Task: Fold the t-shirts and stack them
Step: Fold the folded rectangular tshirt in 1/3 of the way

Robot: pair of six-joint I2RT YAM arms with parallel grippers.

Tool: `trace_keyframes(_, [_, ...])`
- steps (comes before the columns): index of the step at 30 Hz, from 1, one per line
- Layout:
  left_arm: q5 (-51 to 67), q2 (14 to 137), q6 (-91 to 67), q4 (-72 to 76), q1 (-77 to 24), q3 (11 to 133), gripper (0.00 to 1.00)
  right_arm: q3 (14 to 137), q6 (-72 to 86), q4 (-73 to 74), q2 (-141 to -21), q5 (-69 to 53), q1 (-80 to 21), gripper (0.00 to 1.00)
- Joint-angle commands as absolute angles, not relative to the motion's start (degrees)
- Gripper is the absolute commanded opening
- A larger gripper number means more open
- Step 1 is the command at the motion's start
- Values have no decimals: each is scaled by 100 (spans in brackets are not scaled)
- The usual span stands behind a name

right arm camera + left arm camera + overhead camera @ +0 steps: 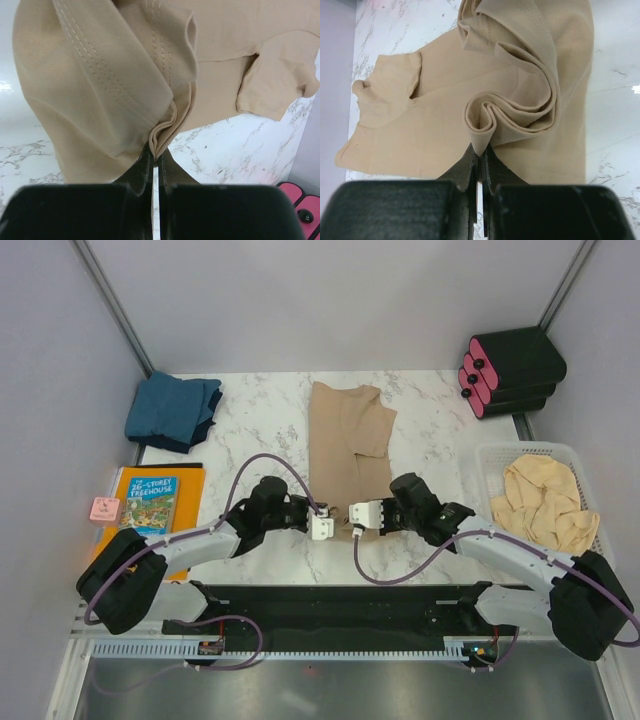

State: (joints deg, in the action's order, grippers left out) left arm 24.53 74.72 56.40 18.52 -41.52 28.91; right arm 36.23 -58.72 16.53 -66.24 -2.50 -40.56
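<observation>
A tan t-shirt (pixel 348 440) lies lengthwise down the middle of the marble table, folded narrow. Its near hem is pinched at two spots. My left gripper (pixel 322 527) is shut on the hem's left part, where the cloth (pixel 510 110) bunches into curled folds just ahead of the fingertips. My right gripper (pixel 361 515) is shut on the hem's right part, a doubled stitched edge (pixel 165 130) rising from the jaws. A folded dark teal-blue t-shirt (pixel 172 412) rests at the back left. A crumpled pale beige t-shirt (pixel 540 502) fills the white basket (pixel 590 465) at the right.
An orange-and-blue picture book (pixel 150 502) lies at the left edge with a small pink object (pixel 104 509) beside it. A black and pink case (pixel 510 370) stands at the back right corner. Grey walls close in both sides.
</observation>
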Motion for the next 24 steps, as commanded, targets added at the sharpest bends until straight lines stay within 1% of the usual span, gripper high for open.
trace_keyframes(1, [2522,7664,5440,2180,-4017,3243,3,4007,-6012,1099,-6864,-141,-3832,0])
trace_keyframes(9, [2593,8006,5458,2364,-3841,3480,4,4306,-6082,571,-7470,-79,-3428,0])
trace_keyframes(24, [2672,8973,5441,2601,-3270,4227,8,4781,-6187,158,-8296,-114,-3120,0])
